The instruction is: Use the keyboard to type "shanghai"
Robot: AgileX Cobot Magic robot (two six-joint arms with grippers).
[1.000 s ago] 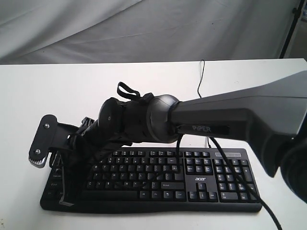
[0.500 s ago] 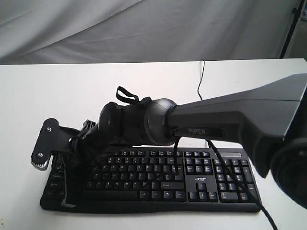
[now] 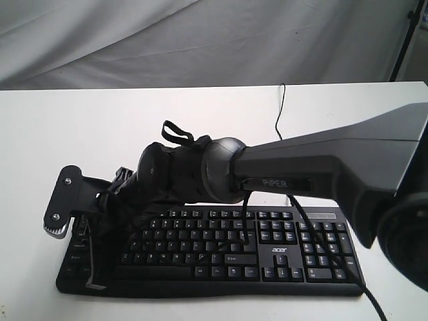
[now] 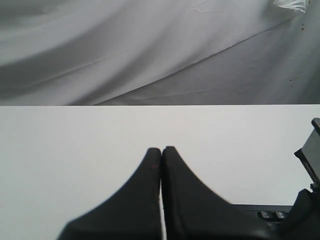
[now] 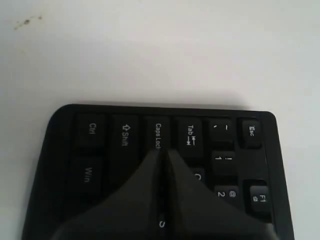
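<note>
The black keyboard with an "acer" logo lies along the near side of the white table. My right arm reaches across it to its left end. There my right gripper points down, shut on nothing. In the right wrist view the closed tips of the right gripper sit over the keyboard just below the Caps Lock key, and they hide the keys beneath. My left gripper is shut on nothing above bare table. A corner of the keyboard shows beside it.
A thin black cable runs from the keyboard toward the table's far edge. A grey cloth backdrop hangs behind the table. A black part of the right arm shows at the edge of the left wrist view.
My right arm dipped slightly toward the keyboard's left end between one second and half a second ago. It has not moved since.
</note>
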